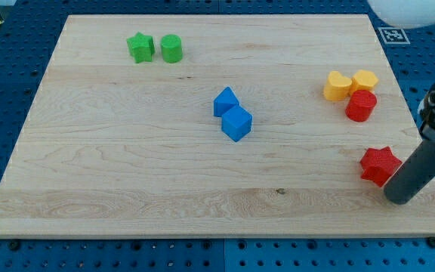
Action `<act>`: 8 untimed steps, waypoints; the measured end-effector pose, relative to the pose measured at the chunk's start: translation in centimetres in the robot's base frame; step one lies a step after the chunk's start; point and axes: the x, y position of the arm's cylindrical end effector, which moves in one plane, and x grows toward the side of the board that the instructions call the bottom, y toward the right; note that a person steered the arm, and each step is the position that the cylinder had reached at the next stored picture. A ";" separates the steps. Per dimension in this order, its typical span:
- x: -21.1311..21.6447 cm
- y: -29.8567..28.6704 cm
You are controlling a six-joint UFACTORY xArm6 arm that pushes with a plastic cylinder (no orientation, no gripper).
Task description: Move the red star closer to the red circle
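My tip (399,198), a bare rod holding nothing, touches and partly hides the red star (378,165).

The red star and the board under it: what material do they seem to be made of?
The red star looks like moulded plastic or painted wood: even, saturated colour, matte faces, no grain visible. The board looks like pale wood with a smooth finish: long grain lines and small dark knots run across it. My tip rests just right of the star.

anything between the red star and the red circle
No. In the camera view the board between the red star and the red circle is bare wood; my tip sits at the star's lower right.
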 end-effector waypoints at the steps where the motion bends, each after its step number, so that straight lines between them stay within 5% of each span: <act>1: -1.6 0.7; 8: -3.4 -5.3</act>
